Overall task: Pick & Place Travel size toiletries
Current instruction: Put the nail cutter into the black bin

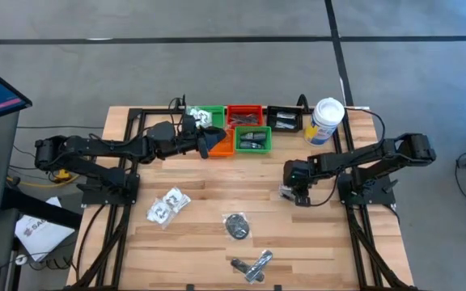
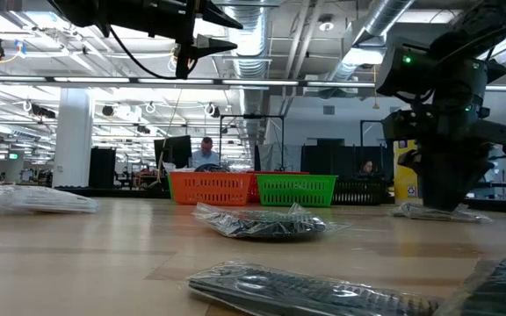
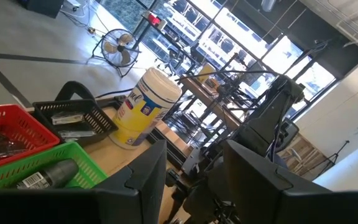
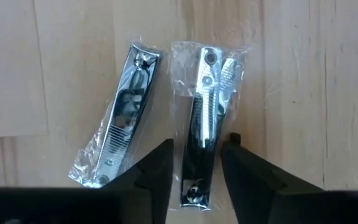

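Observation:
Two silvery nail clippers in clear packets lie side by side on the wood under my right gripper (image 4: 197,149): one to the left (image 4: 120,118), one between the fingers (image 4: 204,118). The gripper (image 1: 296,194) points down at the table's right side, its fingers open on either side of that clipper's near end. My left gripper (image 1: 209,144) hangs level above the orange tray (image 1: 223,147), open, with nothing between its fingers (image 3: 145,177). More toiletries lie on the table: white-filled packets (image 1: 167,206), a dark oval packet (image 1: 236,226) and silvery pieces (image 1: 253,265). My right gripper comes from above, pointing down, with one finger (image 4: 160,165) and the other (image 4: 241,162) flanking the near end (image 4: 194,180) of the right-hand clipper packet, which lies flat on the table. Whether they touch the clear wrap I cannot tell.
Green (image 1: 209,115), red (image 1: 244,115) and black (image 1: 284,119) trays line the far edge, with a second green tray (image 1: 254,140) in front. A tall white canister (image 1: 326,121) stands at the far right. Bare wood lies between the packets mid-table.

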